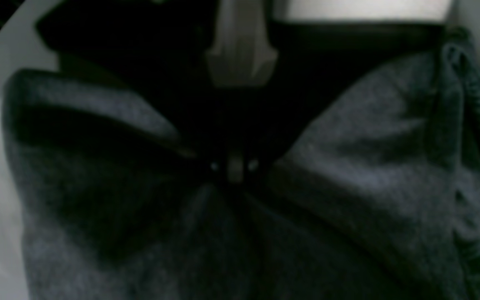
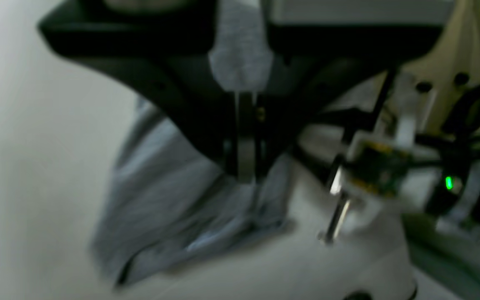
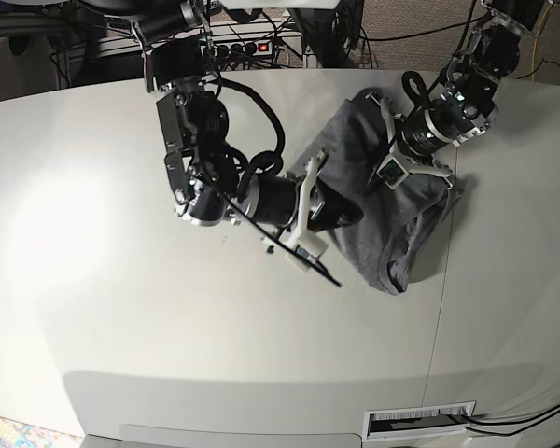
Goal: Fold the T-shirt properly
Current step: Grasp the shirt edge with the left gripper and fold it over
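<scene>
The grey T-shirt point(image 3: 406, 229) lies bunched on the white table point(image 3: 121, 280) at the right. My left gripper point(image 3: 385, 177) is at its upper middle. In the left wrist view the gripper point(image 1: 235, 168) is shut, pinching a gathered fold of the T-shirt point(image 1: 369, 158), with cloth fanning out on both sides. My right gripper point(image 3: 341, 215) is at the shirt's left edge. In the right wrist view the gripper point(image 2: 244, 168) is shut on the T-shirt point(image 2: 173, 200), which hangs from the jaws down to the table. The neckline and sleeves are not clearly seen.
The two arms work close together over the shirt; the left arm's wrist point(image 2: 390, 166) shows beside my right gripper. A power strip point(image 3: 247, 47) and cables lie past the table's back edge. A table seam point(image 3: 443, 308) runs at the right.
</scene>
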